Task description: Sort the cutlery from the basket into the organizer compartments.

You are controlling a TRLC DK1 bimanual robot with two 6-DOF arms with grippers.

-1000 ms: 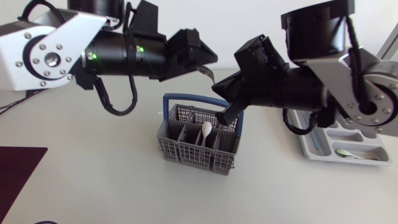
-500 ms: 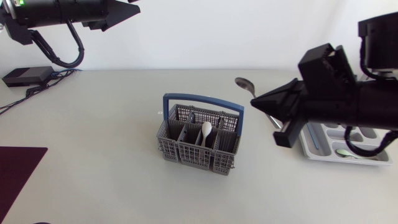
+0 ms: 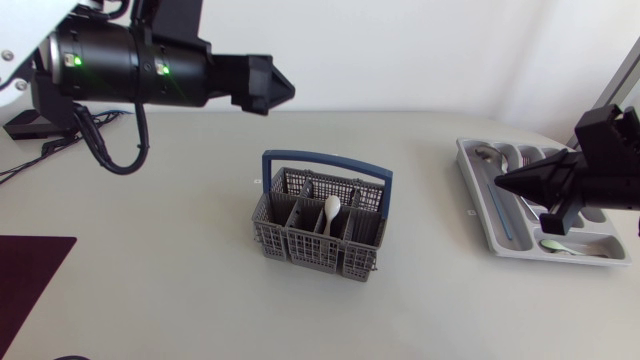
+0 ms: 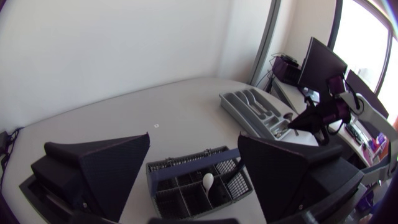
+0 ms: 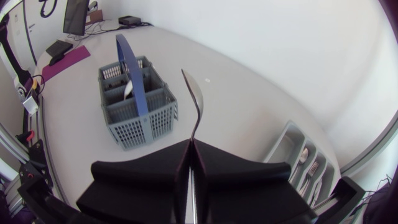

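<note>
Pale tabletop (image 3: 180, 270), nearly sorted, I judge: my right gripper (image 5: 190, 147) is clenched on a metal spoon (image 5: 194, 106) over the organizer (image 3: 478, 207), which already holds several pieces. One white spoon (image 3: 332, 208) is left in the basket (image 3: 300, 243); my left gripper (image 3: 276, 87) hangs spread, empty.

Looks like a robotics lab, not a kitchen: 2 robot arms, left arm (image 3: 130, 75) w/ green LEDs lit and right arm (image 3: 600, 180), hang over a bare pale table (image 3: 180, 230) w/ only a grey cutlery basket (image 3: 320, 228) and organizer tray (image 3: 476, 198) staged on it, plus loose cables (image 3: 22, 165) and a dark mat (image 3: 30, 275) at 1 side
</note>
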